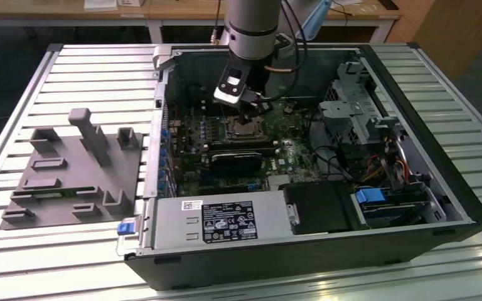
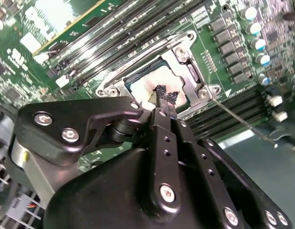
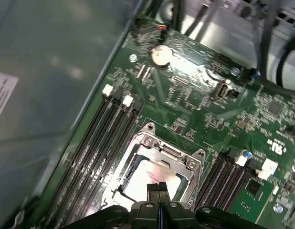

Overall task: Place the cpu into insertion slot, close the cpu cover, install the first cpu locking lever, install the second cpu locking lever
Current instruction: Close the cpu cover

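Grey fixture (image 1: 65,182) beside open case (image 1: 308,260); both on slatted table (image 1: 98,69).

Slatted metal worktop (image 1: 73,63), its pale ribs running from the exterior view's left to the exterior view's right. Two things rest directly on it.

(a) Grey fixture (image 1: 57,169): a flat plate carrying upright posts and blocks, lying towards the exterior view's left.

(b) Open black PC case (image 1: 308,257): laid on its side, interior facing up, on the exterior view's right of the fixture and spanning most of the worktop's depth.

Fixture and case sit just beside each other; whether they touch cannot be told. Slats show on the outer sides of both.
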Robot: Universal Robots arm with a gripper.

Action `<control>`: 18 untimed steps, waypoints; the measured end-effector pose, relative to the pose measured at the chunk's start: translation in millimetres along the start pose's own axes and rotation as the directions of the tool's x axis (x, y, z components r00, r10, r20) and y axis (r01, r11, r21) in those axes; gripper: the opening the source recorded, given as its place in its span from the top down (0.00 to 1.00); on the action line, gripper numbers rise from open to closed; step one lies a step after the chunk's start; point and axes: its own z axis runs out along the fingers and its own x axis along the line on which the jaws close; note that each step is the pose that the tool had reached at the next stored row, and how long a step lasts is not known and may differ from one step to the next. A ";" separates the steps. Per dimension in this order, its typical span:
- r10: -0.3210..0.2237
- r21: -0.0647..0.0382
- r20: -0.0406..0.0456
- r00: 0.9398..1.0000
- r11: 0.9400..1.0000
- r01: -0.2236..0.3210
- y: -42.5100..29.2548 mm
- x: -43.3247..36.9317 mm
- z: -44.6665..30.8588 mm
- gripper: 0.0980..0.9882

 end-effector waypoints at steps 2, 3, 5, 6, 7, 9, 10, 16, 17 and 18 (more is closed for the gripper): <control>-0.036 0.001 0.001 0.999 0.999 0.036 0.0 0.0 0.2 0.99; -0.054 0.001 0.001 0.999 0.999 0.054 0.0 0.0 0.3 0.99; -0.090 0.002 0.001 0.996 0.996 0.090 0.0 0.0 0.5 0.99; -0.109 0.003 0.001 0.994 0.994 0.109 0.0 0.0 0.6 0.99; -0.127 0.003 0.001 0.992 0.992 0.127 0.0 0.0 0.7 0.99; -0.162 0.004 0.002 0.987 0.987 0.162 0.0 0.0 0.9 0.99; -0.180 0.004 0.002 0.984 0.984 0.180 0.0 0.0 1.0 0.99; -0.286 0.005 0.000 0.958 0.958 0.286 0.0 0.0 1.5 0.99; -0.303 0.006 0.000 0.953 0.953 0.303 0.0 0.0 1.5 0.99; -0.321 0.006 0.000 0.947 0.947 0.321 0.0 0.0 1.6 0.99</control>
